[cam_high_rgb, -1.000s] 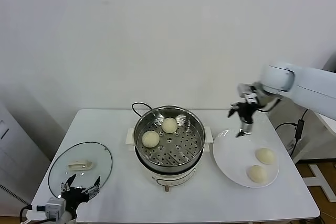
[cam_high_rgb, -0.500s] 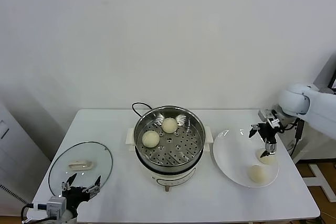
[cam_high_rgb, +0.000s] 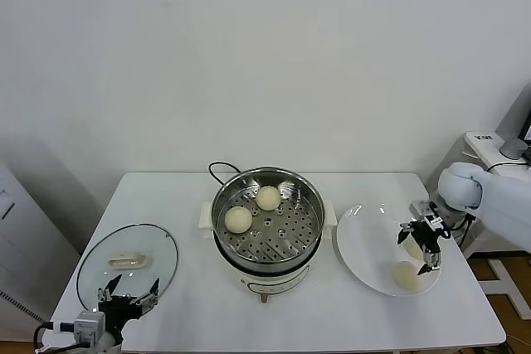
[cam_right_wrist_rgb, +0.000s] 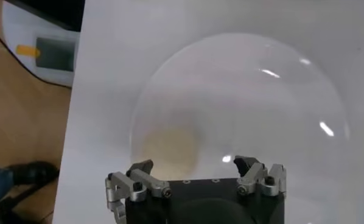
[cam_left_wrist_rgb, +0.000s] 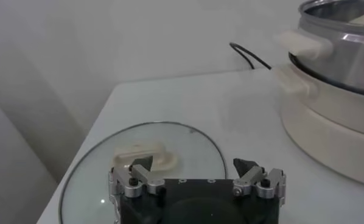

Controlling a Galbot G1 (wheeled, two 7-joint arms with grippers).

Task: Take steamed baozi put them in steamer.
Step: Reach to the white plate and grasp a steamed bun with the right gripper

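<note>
The steamer (cam_high_rgb: 265, 220) stands mid-table on its white cooker base and holds two baozi (cam_high_rgb: 267, 197) (cam_high_rgb: 238, 219). Two more baozi lie on the white plate (cam_high_rgb: 365, 242) at the right. One baozi (cam_high_rgb: 404, 274) shows in full, and the other (cam_high_rgb: 411, 246) is partly hidden behind my right gripper (cam_high_rgb: 421, 251). That gripper is open and empty, low over the plate. In the right wrist view the right gripper (cam_right_wrist_rgb: 194, 170) hovers just above a blurred baozi (cam_right_wrist_rgb: 168, 146) on the plate (cam_right_wrist_rgb: 249, 91). My left gripper (cam_high_rgb: 126, 292) is parked open at the front left.
A glass lid (cam_high_rgb: 124, 264) with a white handle lies front left, under the left gripper (cam_left_wrist_rgb: 197, 167). The lid (cam_left_wrist_rgb: 170, 137) and the steamer's side (cam_left_wrist_rgb: 346, 42) show in the left wrist view. A black cord (cam_high_rgb: 217, 168) runs behind the cooker. The table's right edge is close to the plate.
My right gripper has moved right and down, from the air beside the steamer to low over the plate by the two baozi. The left arm has not moved.
</note>
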